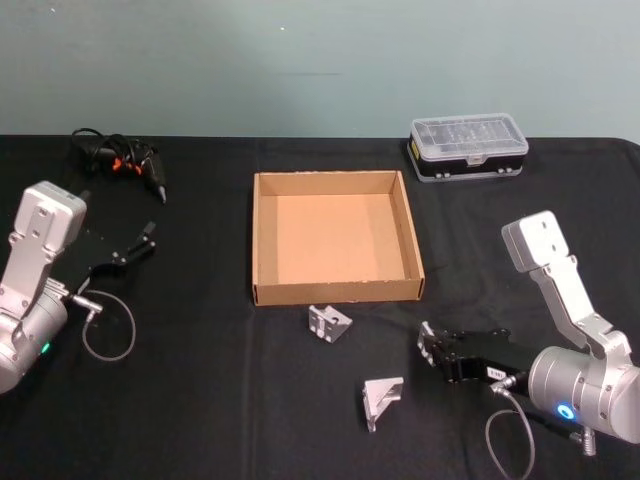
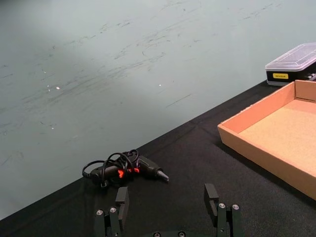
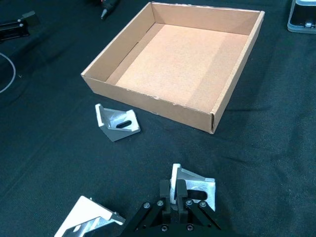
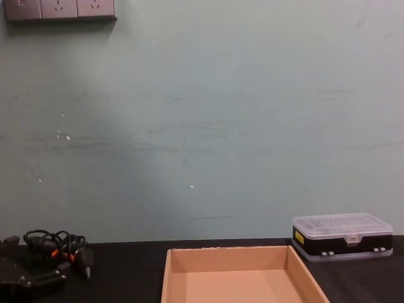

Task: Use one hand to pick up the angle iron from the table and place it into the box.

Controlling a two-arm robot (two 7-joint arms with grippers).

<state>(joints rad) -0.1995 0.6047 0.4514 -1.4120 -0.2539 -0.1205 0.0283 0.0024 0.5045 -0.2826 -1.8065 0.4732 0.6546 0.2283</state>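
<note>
My right jaws pinch a small silver angle iron, the shallow tan cardboard box lying at their 11 o'clock; left jaws idle, spread.

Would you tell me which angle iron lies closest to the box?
The angle iron just before the box's front wall; the others lie nearer the robot, one free, one between the right gripper's jaws.

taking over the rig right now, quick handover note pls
Right pincer: shut on the held angle iron, near the front right corner of the box; lifted or not, cannot tell.
Left pincer: open, idle at the left side of the table.
Box is empty. Second angle iron lies just before its front wall, third angle iron nearer the robot.
Done: grasp. Left: lift, carry over the box, release.
</note>
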